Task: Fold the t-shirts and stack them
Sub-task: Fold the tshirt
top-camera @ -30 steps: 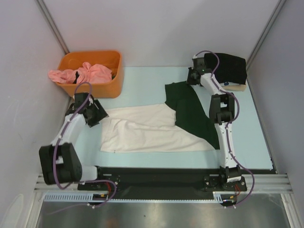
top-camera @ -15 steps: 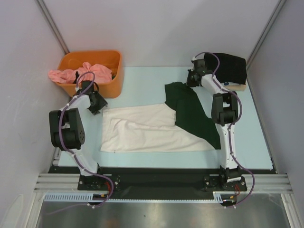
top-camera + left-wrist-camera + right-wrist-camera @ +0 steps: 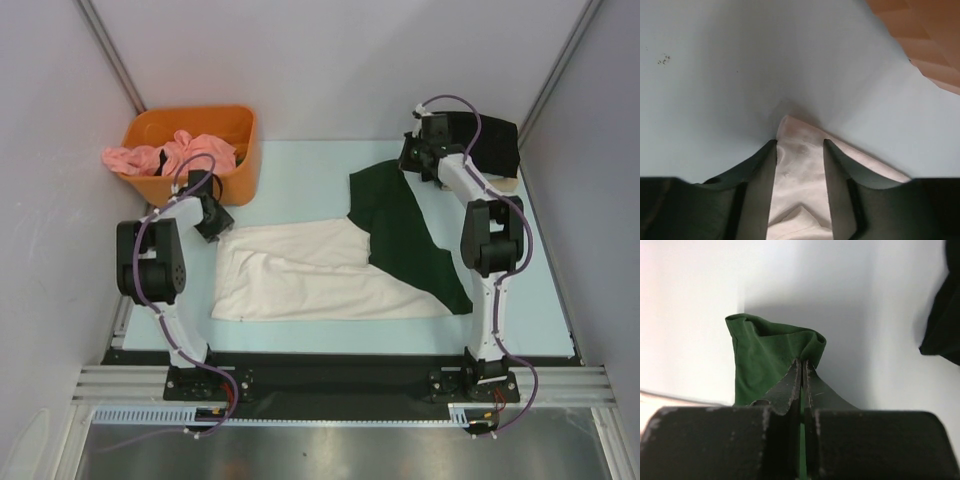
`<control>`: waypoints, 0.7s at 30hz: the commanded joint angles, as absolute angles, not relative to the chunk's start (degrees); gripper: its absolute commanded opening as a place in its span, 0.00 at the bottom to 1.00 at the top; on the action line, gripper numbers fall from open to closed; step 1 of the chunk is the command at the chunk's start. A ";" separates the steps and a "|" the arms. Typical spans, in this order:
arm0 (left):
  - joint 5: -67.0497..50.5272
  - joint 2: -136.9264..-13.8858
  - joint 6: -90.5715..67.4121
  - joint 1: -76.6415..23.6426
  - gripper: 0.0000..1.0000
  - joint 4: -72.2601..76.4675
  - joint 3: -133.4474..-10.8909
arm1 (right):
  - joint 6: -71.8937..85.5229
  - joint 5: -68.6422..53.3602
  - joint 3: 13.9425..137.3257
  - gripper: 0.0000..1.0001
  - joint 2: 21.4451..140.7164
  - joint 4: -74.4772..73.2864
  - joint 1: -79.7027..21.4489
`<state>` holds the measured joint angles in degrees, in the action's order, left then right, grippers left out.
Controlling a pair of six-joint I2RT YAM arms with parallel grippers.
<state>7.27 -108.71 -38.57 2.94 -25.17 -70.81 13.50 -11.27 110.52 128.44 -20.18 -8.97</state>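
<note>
The cream t-shirt (image 3: 300, 275) lies spread flat in the middle of the table, and its dark green sleeve (image 3: 395, 225) stretches up to the right. My left gripper (image 3: 214, 222) sits at the shirt's far left corner. In the left wrist view it (image 3: 799, 142) is open, with the cream cloth (image 3: 800, 170) lying between the jaws. My right gripper (image 3: 410, 165) is shut on the far end of the green sleeve (image 3: 760, 355), pinching it at the tips (image 3: 803, 361). A black t-shirt (image 3: 490, 145) lies folded on a beige one (image 3: 507, 184) at the back right.
An orange basket (image 3: 240, 180) at the back left holds crumpled pink shirts (image 3: 185, 155). It stands close beside my left gripper, and its wall (image 3: 920, 40) shows in the left wrist view. The black shirt's edge (image 3: 945, 315) lies just right of my right gripper. Grey walls enclose the table.
My left gripper has moved down and farther back to the cream shirt's far left corner. My right gripper has risen with the green sleeve.
</note>
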 commanded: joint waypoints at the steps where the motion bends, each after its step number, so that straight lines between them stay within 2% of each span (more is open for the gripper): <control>1: 6.68 -109.77 -39.20 2.37 0.45 -23.20 -69.70 | 13.80 -12.48 108.20 0.00 124.19 -17.67 -8.00; 2: 6.07 -110.38 -39.20 2.37 0.37 -22.94 -69.87 | 13.80 -12.57 107.58 0.00 123.75 -17.32 -7.82; 3: 5.63 -110.56 -39.11 2.20 0.25 -22.59 -70.05 | 13.97 -12.92 106.01 0.00 123.31 -16.97 -7.65; 5: 5.45 -110.92 -38.76 1.85 0.12 -22.94 -70.92 | 14.24 -13.97 104.33 0.00 121.73 -15.74 -7.30; 6: 5.45 -110.66 -38.67 1.85 0.01 -23.55 -71.54 | 13.98 -14.58 102.85 0.00 121.12 -15.30 -7.21; 9: 5.62 -107.86 -38.32 1.32 0.00 -24.34 -71.63 | 12.57 -15.12 100.64 0.00 117.70 -14.94 -7.12; 12: 6.41 -103.03 -38.41 1.41 0.00 -25.05 -69.36 | 12.48 -15.38 92.49 0.00 109.80 -12.14 -6.51; 13: 6.33 -101.35 -38.41 1.32 0.00 -24.70 -68.30 | 13.18 -15.47 84.72 0.00 103.86 -10.21 -6.16; 17: 5.19 -94.32 -38.67 2.54 0.00 -20.05 -60.66 | 13.80 -13.89 67.74 0.00 90.05 -1.69 -5.89; 21: 3.61 -91.15 -39.20 4.04 0.00 -16.79 -54.77 | 13.62 -12.14 57.41 0.00 81.14 -0.62 -5.98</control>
<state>5.15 -93.80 -38.98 2.55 -20.97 -57.93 13.47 -13.80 62.59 86.00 -5.67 -6.13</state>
